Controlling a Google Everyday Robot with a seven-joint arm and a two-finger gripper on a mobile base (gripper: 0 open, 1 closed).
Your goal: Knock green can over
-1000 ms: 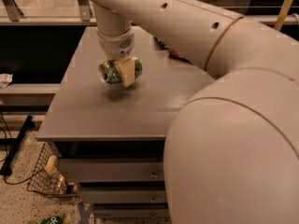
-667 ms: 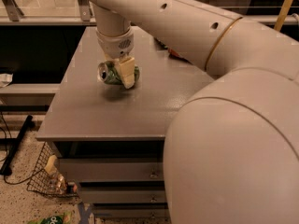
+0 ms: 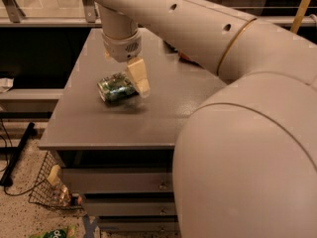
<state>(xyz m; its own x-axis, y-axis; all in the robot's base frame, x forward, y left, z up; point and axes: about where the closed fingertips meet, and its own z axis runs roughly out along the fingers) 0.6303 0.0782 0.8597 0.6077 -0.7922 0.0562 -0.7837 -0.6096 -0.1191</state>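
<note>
If you're looking for the green can (image 3: pixel 117 87), it's left of centre in the frame, on its side on the grey table (image 3: pixel 163 118). Its long axis runs roughly left to right, with the right end a touch higher in the picture. The body is shiny green with pale mottled patches all over, and the end facing lower left looks darker. You get a soft shadow on the tabletop just under and to the right of it.

Your gripper (image 3: pixel 137 79) hangs straight down from the white wrist in the upper left and sits right up against the can's right end. It's not clamped on the can, just beside it. The big cream arm (image 3: pixel 237 83) fills the whole right side of the frame.

Count-wise, you've got:
- one green can
- one gripper
- one table
- three drawer fronts (image 3: pixel 124 182) showing under the tabletop
- one wire basket (image 3: pixel 42 192) on the floor at lower left
- one green packet (image 3: pixel 54 232) at the bottom edge below it

Something reddish (image 3: pixel 185 57) pokes out behind the arm, too hidden to name.
</note>
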